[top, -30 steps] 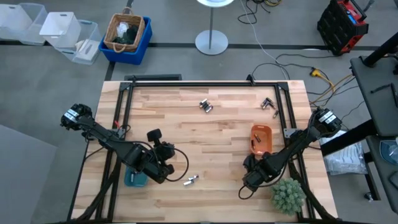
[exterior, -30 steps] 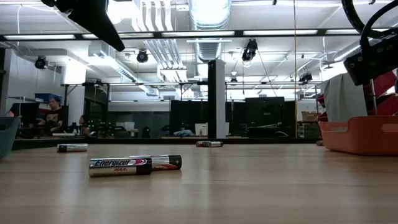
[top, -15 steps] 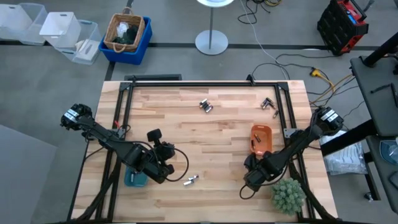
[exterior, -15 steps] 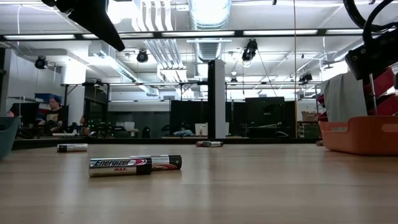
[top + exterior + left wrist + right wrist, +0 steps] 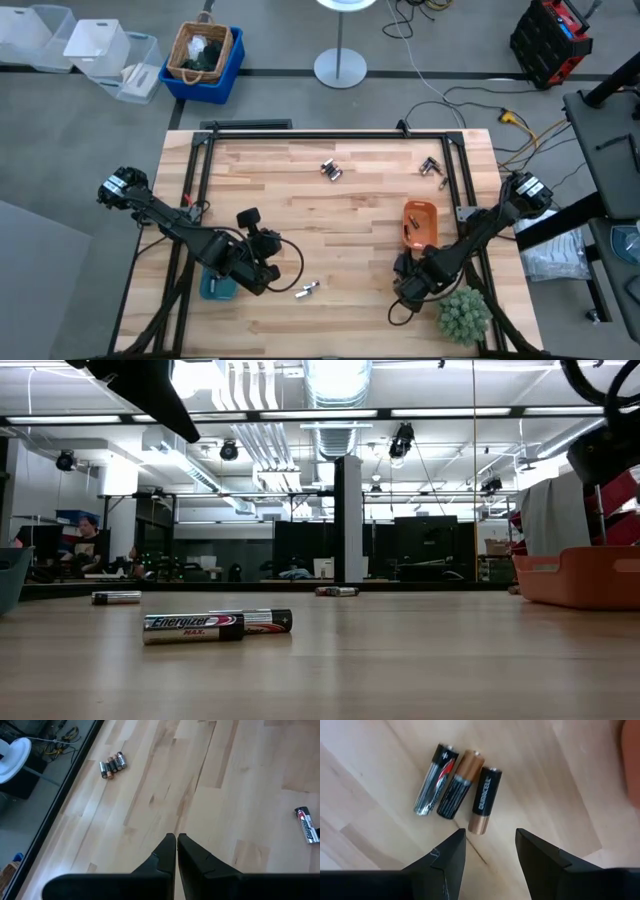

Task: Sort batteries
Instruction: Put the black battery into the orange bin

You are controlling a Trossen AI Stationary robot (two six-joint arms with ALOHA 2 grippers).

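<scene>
On the wooden table point(image 5: 350, 220), batteries point(image 5: 455, 782) lie scattered; right jaws wide, left jaws closed, apparently empty.

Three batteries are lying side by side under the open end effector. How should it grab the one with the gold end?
Pinch the gold-ended battery across the middle of its round body, coming straight down. It lies flat, nearest the right end effector; its one long side is free, while the other sits close to the middle battery, so that finger must slip between them.
</scene>
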